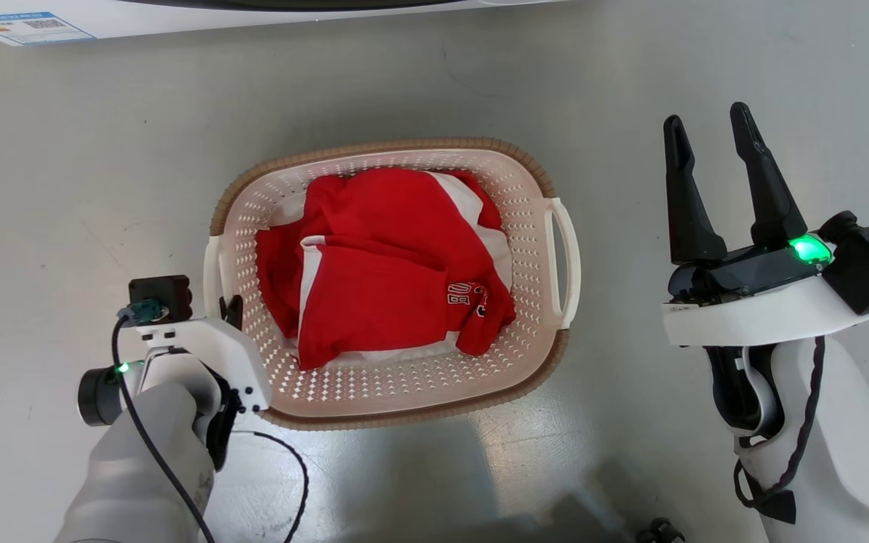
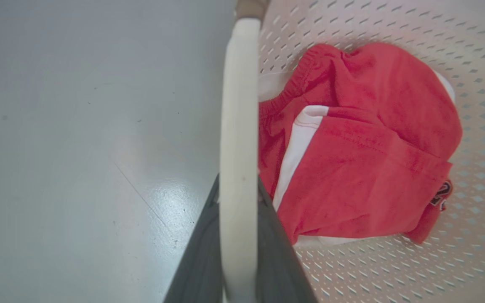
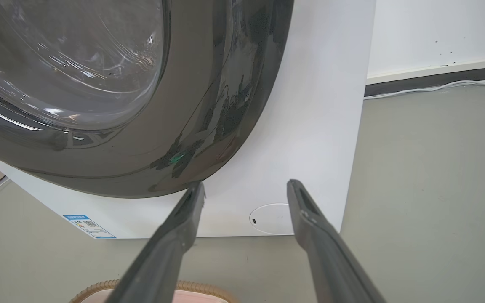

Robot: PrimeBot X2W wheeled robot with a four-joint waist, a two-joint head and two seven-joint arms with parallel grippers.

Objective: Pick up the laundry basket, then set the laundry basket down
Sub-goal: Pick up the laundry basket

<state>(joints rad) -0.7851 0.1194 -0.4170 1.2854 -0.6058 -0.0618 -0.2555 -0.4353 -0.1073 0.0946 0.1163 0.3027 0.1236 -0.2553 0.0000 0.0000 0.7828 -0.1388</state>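
Washer [image 3: 310,126]: white, with a dark round door, seen beyond the basket.
Floor [image 1: 65,188]: grey and glossy.
Basket [image 1: 404,385]: set on the floor between the two arms, in front of the washer. A red garment [image 1: 389,256] is heaped inside.
Left gripper [image 2: 238,181]: closed narrow on the left handle [image 2: 238,105], with a finger pressed to each side of the bar.
Right gripper [image 1: 706,117]: spread wide and empty, held well apart from the right handle [image 1: 566,260] and pointed at the washer.

Handling, as judged: the basket is thought light, its perforated plastic stiff with some flex. If it is lifted by one handle, tilt is expected and the soft garment may be slid toward the low side. The free handle is best taken mid-loop, so that the load is kept level.
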